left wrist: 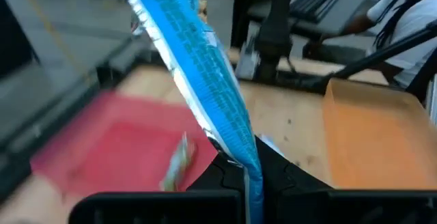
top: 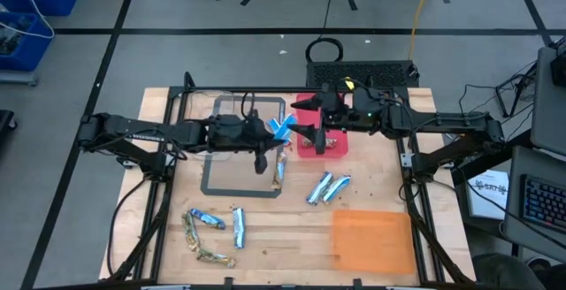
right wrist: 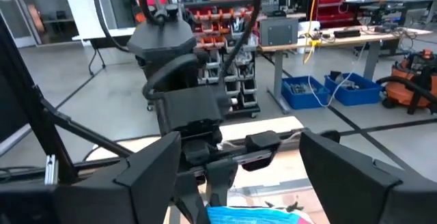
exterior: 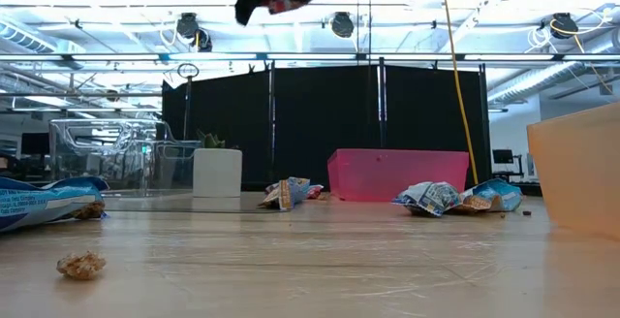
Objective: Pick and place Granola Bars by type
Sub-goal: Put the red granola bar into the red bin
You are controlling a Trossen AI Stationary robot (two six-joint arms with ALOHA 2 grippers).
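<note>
Your left gripper (top: 276, 133) is squeezed tight on a blue bar (top: 282, 128), held up high beside the pink bin (top: 339, 147); the bar sticks out past its fingertips; your right gripper (top: 311, 133) waits wide open over that bin, just beside the bar.

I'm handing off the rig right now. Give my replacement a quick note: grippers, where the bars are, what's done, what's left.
Left gripper: shut on a blue bar, held in the air beside the pink bin.
Right gripper: open, over the pink bin.
Done: at least one bar seems to lie in the pink bin.
Left: bars on the table, two at centre, two at the clear tray's edge, four front left. Orange bin looks empty.
</note>
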